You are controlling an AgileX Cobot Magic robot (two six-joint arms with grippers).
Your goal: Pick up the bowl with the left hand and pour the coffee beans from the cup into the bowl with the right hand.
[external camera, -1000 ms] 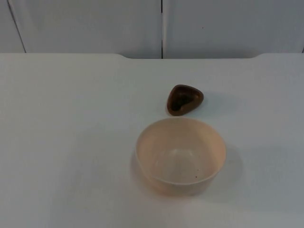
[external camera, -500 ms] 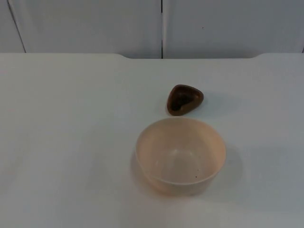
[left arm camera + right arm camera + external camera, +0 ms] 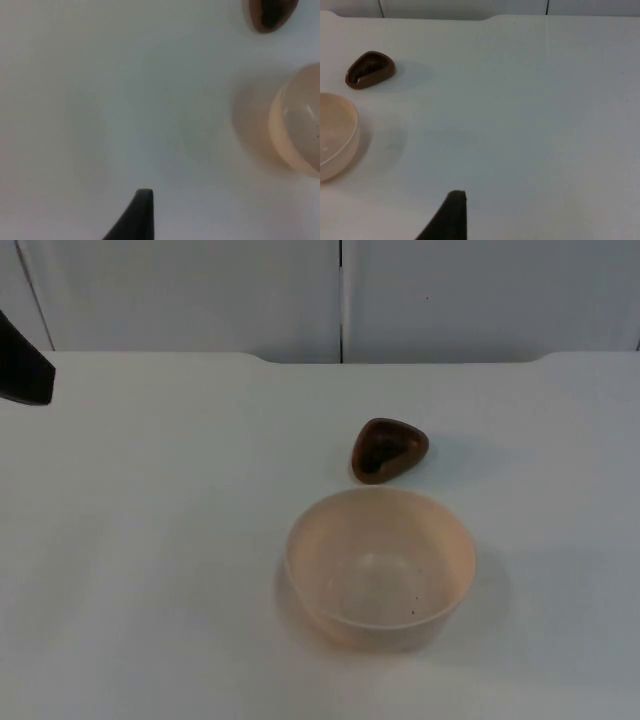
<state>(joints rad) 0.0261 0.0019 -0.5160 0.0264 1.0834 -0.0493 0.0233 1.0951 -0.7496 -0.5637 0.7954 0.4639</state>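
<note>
While the pale peach round plastic bowl (image 3: 379, 568) sits upright on the white surface (image 3: 160, 540) with its open mouth facing up, the small dark brown cup (image 3: 388, 449) rests just behind it, closer to the grey partition wall (image 3: 200, 290). The cup and the bowl are near each other but not touching.

The cup has a rounded triangle shape, a bit like a heart. In the top view its long axis runs slantwise, with the wider end toward the wall and the right, and the narrower end toward the bowl and the left. Its opening faces up, and something dark lies inside it. The bowl is round, so it has no long side. A tiny dark speck sits on its inner wall.

No words, brands or labels can be read on the cup or the bowl.

The left end effector (image 3: 22, 365) pokes in as a black shape at the left edge of the top view, above the surface and well apart from both things. Its wrist view shows the bowl (image 3: 298, 131) and the cup (image 3: 270, 13). I cannot tell if it is apart or together.

The right end effector's wrist view shows the cup (image 3: 370, 69) and the bowl (image 3: 335, 135) off to one side. I cannot tell its state either.
</note>
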